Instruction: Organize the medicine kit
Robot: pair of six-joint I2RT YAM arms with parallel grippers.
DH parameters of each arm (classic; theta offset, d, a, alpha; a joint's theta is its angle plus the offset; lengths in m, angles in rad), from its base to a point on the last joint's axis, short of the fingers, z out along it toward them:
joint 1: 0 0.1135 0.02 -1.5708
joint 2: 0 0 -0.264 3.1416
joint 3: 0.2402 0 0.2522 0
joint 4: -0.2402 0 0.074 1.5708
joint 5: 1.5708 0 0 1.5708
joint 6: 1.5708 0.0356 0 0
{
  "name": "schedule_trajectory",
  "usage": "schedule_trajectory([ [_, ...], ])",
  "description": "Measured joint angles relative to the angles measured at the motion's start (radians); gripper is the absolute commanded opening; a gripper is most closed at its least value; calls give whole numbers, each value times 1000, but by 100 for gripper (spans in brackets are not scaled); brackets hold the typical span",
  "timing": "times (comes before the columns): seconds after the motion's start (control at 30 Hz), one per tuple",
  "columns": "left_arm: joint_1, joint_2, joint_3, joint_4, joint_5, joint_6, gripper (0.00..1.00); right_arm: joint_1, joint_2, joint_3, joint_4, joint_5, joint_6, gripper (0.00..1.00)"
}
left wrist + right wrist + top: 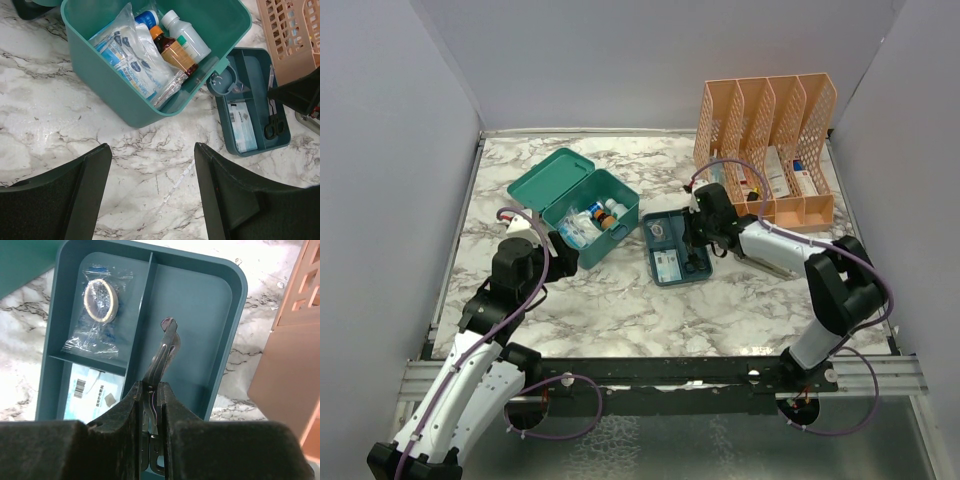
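The right tool (150,390) is clamped on bandage scissors (165,340), whose blades reach forward from it over the long compartment of the teal insert tray (225,300) below. The left tool (152,185) hangs with its fingers spread wide above the marble tabletop (50,125). The open medicine kit (100,75) sits just ahead of it.

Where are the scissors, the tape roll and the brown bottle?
scissors (166,342): right wrist view, on the blades.
tape roll (88,297): right wrist view, on its rim.
brown bottle (176,54): left wrist view, on its body.
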Motion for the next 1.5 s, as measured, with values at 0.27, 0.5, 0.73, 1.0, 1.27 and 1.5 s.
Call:
schedule_trajectory([
  [0.27, 0, -1, 0, 0, 0, 0, 71, 0, 67, 0, 32, 4, -35, 14],
  [0.5, 0, -1, 0, 0, 0, 0, 77, 0, 92, 22, 7, 26, -15, 35],
  [0.73, 0, -4, -1, 0, -5, 0, 82, 0, 40, 47, -41, 14, 5, 36],
  [1.0, 0, 56, 11, 15, -2, 8, 77, 0, -21, 43, -55, -59, 53, 34],
  [1.27, 0, 253, 79, 39, 48, 36, 64, 0, -18, 12, -68, -83, 76, 29],
  [1.5, 0, 351, 198, 61, 103, 123, 71, 3, 11, 12, -69, -105, 77, 28],
])
